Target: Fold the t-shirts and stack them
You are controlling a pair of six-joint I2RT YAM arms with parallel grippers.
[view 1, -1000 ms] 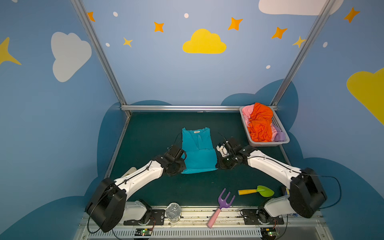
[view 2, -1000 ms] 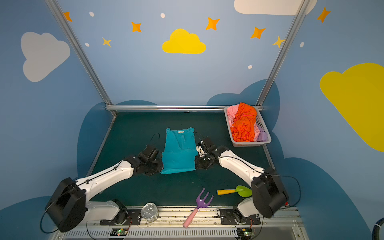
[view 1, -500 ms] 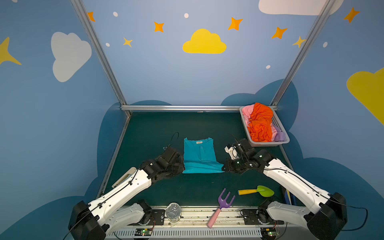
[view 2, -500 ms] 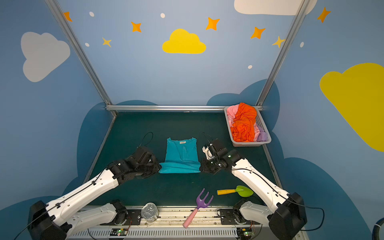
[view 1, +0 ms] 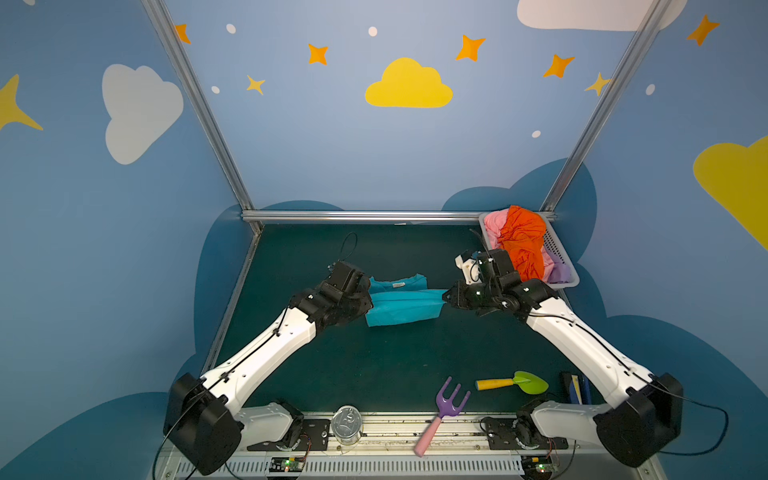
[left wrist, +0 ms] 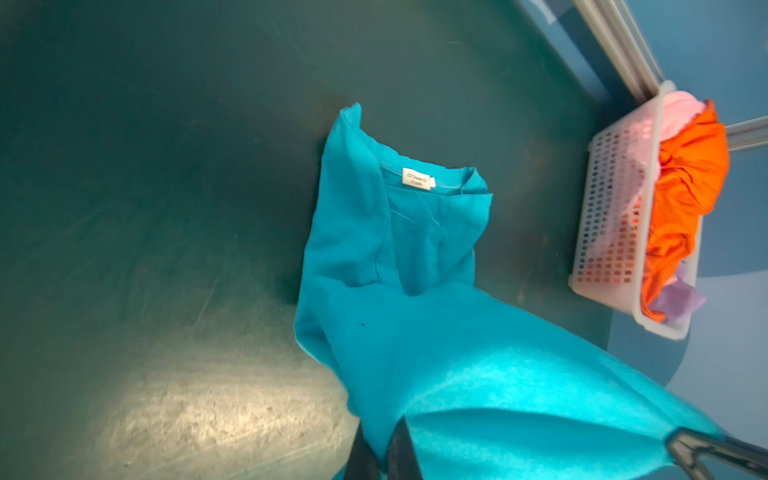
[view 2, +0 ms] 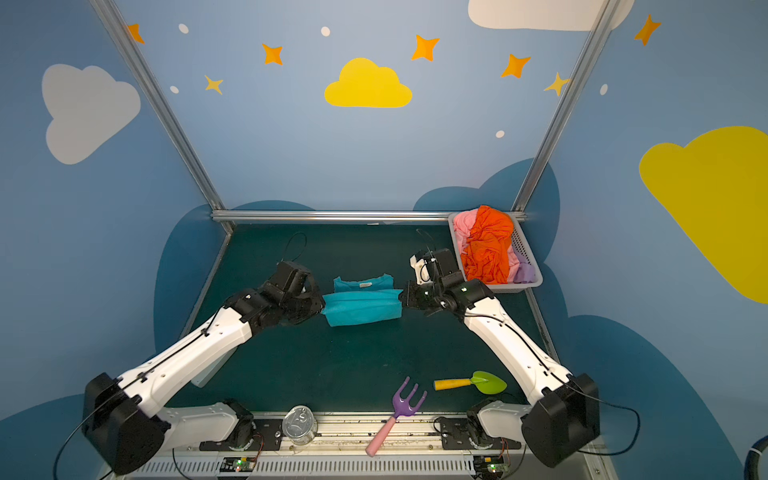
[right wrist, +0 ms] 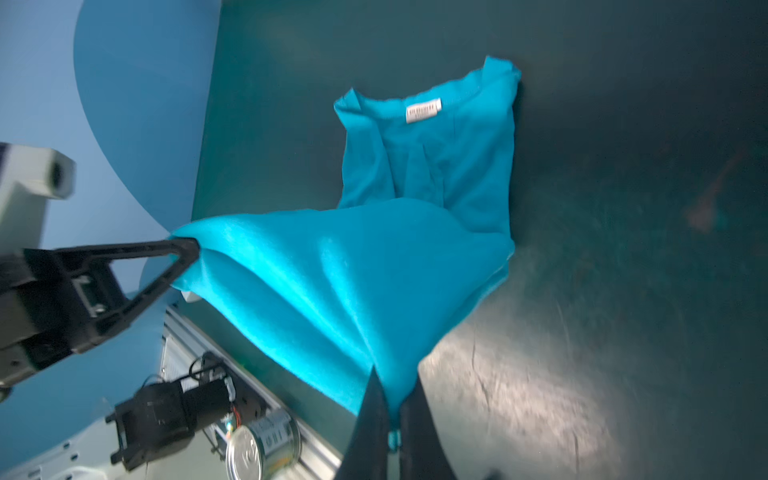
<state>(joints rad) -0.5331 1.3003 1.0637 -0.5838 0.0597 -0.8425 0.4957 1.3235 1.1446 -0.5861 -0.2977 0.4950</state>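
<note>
- My left gripper [view 1: 369, 304] is pinched fully shut on the left corner of the teal t-shirt's [view 1: 403, 309] hem. The left wrist view shows cloth trapped between the closed fingers [left wrist: 399, 449].
- My right gripper [view 1: 444, 297] is shut the same way on the right hem corner, with cloth bunched at its tips [right wrist: 390, 419].
- I hold the two corners apart and level so the hem runs taut between them, raised off the green mat [view 1: 374, 365], and does not sag or twist.
- The shirt sits mid-table. Its collar end, with the white label [left wrist: 417, 179], lies flat toward the far side. The lifted hem hangs over the near half, which is already doubled under it, so I judge this to be the hem-to-collar fold, not yet laid down.
- The orange t-shirt [view 1: 521, 241], pink t-shirt [view 1: 492, 226] and lilac t-shirt [view 1: 557, 270] lie crumpled in the white slotted basket [view 1: 561, 286] at the far right, just beside my right wrist. No stack exists yet.
- A purple toy fork [view 1: 451, 401], a green trowel [view 1: 528, 382] and a tin can [view 1: 347, 424] lie along the near edge, well apart from the fold.
</note>
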